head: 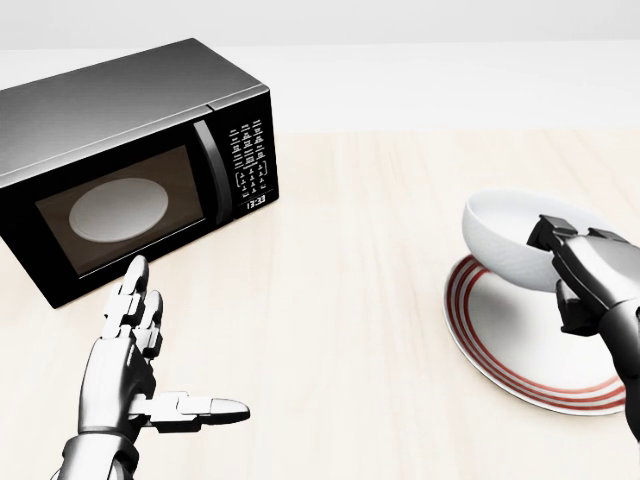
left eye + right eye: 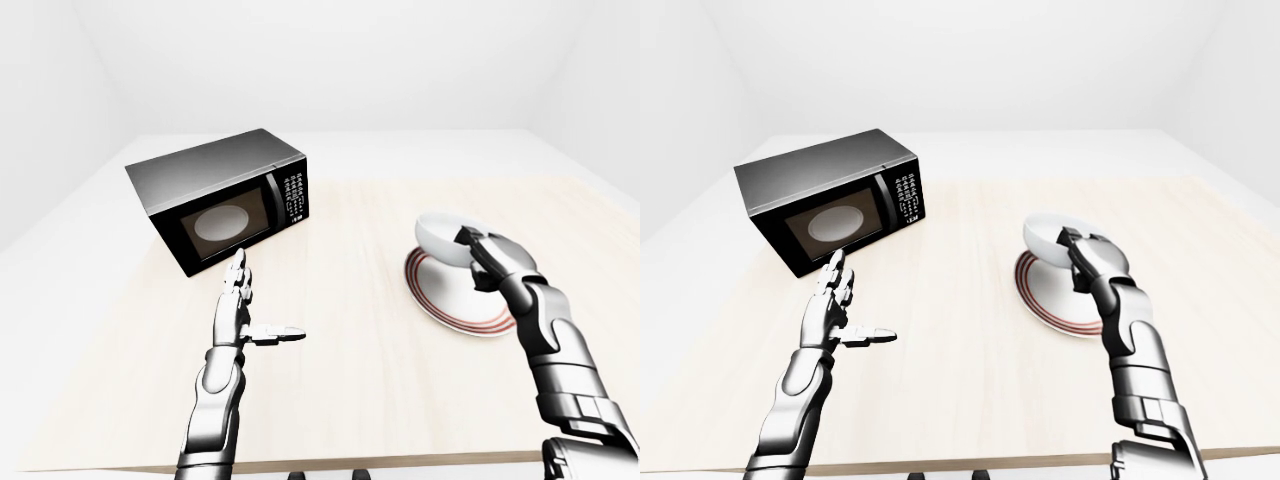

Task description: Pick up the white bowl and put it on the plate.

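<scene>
Pale wooden table (image 1: 360, 300): right hand (image 1: 585, 275) grips the empty white bowl (image 1: 505, 245) above the plate (image 1: 510, 350); left hand (image 1: 130, 365) spread open.

I see a pale wood counter (image 1: 350, 300). Black microwave (image 1: 130, 160) sits on it at ten o'clock in head view; red-ringed plate (image 1: 500, 345) lies at four o'clock.

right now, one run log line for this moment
right robot hand: shut on white bowl | bowl: tilted above striped plate | left robot hand: open, idle | microwave: closed
</scene>
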### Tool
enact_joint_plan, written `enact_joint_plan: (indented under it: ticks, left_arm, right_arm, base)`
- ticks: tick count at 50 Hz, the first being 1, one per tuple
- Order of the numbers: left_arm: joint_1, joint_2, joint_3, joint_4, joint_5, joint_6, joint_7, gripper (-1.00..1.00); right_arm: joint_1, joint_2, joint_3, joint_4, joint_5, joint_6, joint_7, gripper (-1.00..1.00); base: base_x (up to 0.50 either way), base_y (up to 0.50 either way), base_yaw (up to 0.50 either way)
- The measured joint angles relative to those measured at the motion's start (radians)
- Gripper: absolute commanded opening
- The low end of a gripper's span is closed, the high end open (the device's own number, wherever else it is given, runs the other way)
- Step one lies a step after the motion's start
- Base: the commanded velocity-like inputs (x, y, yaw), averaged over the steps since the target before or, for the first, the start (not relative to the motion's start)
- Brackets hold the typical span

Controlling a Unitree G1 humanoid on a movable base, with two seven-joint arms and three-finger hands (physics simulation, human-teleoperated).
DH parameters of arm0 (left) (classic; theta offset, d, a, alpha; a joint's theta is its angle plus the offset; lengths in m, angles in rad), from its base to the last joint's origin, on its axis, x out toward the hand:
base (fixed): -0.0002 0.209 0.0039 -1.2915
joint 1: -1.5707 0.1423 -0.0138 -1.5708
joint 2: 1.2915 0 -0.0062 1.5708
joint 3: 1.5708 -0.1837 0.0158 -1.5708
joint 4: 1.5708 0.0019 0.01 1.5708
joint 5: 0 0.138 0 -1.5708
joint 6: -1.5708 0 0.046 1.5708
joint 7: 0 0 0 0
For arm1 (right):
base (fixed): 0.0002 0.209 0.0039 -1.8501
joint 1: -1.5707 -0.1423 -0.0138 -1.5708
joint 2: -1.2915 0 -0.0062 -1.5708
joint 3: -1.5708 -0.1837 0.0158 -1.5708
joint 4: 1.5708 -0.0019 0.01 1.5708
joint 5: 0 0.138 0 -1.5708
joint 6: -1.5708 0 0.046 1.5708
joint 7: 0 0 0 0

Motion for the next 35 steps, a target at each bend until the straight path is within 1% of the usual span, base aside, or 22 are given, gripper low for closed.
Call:
enact_joint_plan:
  ticks: [35]
  left_arm:
    - [0.0,0.0,0.0,0.0,0.0,0.0,0.0,1.0]
  right_arm:
    - [0.011,-0.044,-0.012,0.108,0.027,0.0,-0.063,-1.0]
  base:
    - [0.0,0.0,0.0]
